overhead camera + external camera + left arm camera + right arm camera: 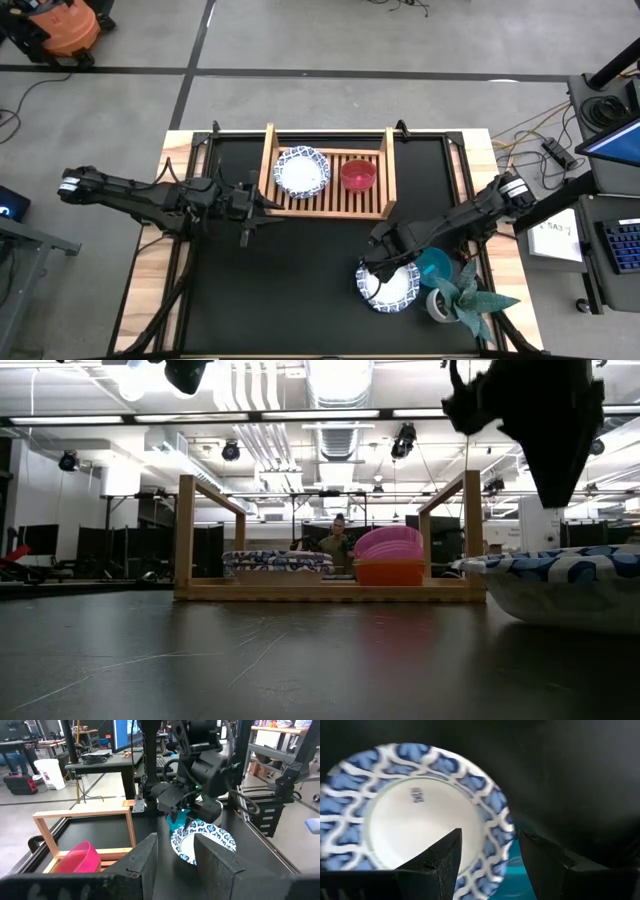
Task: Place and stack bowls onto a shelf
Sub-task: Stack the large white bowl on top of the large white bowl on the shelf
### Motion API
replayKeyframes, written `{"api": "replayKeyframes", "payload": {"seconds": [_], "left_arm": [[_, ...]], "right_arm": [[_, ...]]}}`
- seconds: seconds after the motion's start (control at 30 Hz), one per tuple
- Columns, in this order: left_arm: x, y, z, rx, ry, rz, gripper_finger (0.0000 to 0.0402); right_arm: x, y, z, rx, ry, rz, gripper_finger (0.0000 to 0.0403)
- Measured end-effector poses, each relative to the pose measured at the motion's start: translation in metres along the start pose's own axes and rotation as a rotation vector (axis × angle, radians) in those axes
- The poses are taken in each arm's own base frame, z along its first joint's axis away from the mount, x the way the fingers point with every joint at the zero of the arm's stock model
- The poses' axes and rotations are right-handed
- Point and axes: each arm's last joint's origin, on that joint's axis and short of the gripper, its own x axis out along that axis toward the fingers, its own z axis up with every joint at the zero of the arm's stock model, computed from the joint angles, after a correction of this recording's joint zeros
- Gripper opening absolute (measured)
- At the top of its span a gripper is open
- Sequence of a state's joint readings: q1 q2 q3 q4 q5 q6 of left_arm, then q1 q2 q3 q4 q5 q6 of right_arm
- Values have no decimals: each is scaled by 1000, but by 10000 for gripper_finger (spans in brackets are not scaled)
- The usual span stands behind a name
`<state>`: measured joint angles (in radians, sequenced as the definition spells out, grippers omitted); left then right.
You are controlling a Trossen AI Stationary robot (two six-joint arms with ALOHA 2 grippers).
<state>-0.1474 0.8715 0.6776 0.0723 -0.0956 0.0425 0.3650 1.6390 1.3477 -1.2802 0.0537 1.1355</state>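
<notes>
A white bowl with a blue-patterned rim sits on the black table at the near right, with a teal bowl right beside it. My right gripper hangs open just above it, pointing down. One finger stands over the bowl's inside and the other beyond its rim; the low view shows the fingers clear of the bowl. On the wooden shelf rest a blue-rimmed bowl and a pink bowl nested in a red one. My left gripper waits open by the shelf's left near corner.
A small pot with a spiky teal-green plant stands close to the right of the two bowls. The shelf's raised side rails flank its slatted base. Bare black table lies in the near left and middle. A person shows far behind the table.
</notes>
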Motion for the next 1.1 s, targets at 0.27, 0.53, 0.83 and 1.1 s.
{"api": "replayKeyframes", "payload": {"seconds": [0.27,0.53,0.83,1.1], "left_arm": [[0,0,0,0,0,0,111],[0,0,0,1,1,0,111],[1,0,-1,1,5,0,111],[1,0,-1,1,5,0,111]], "right_arm": [[24,-12,1,-42,13,-2,186],[48,-14,-2,-47,4,62,186],[57,-14,-3,-45,-6,92,121],[43,-7,3,-27,-32,142,20]]}}
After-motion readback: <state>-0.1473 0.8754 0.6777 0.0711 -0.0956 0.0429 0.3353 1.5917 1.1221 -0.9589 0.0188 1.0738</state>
